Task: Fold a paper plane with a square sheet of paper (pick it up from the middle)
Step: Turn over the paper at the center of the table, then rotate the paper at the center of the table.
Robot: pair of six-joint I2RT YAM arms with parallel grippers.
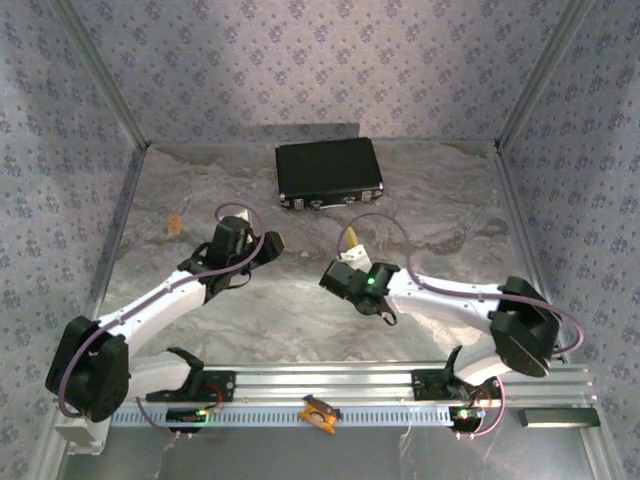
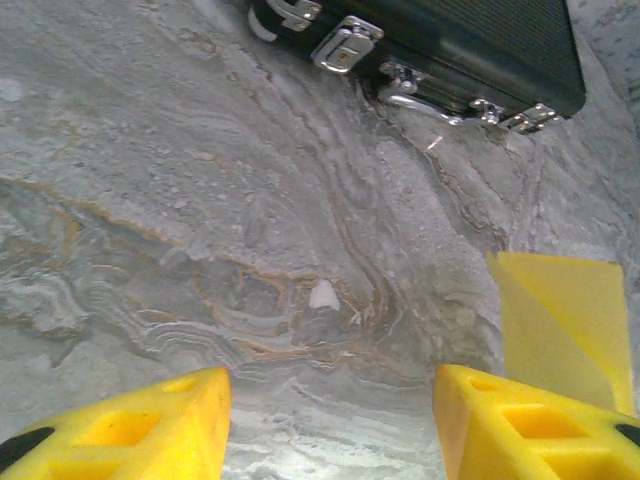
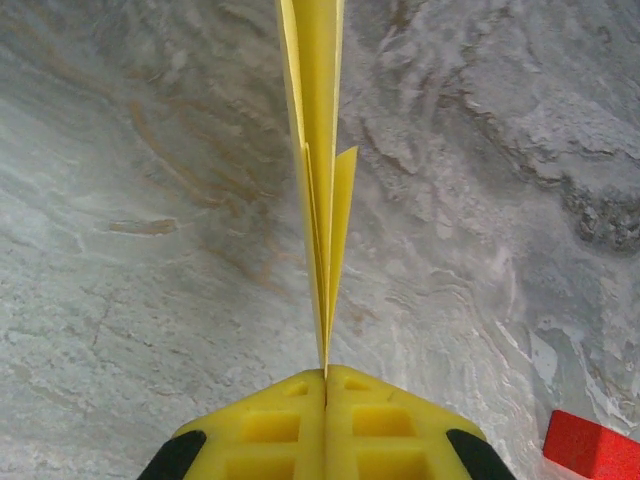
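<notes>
Yellow fingers (image 2: 195, 410) of the left gripper (image 2: 330, 390) stand apart with only bare table (image 2: 200, 200) between them, holding nothing. A black case (image 2: 450, 50) lies beyond them. Just past the right-hand finger shows a folded yellow flap of the paper plane (image 2: 565, 320). Further right, the right gripper (image 3: 325, 378) is pinched tight on the plane, which runs straight out from its fingertips in several layers pressed along a centre crease. Judging by that slim, layered shape, the folding looks mostly done. Spreading the wings and setting it down probably remain.
</notes>
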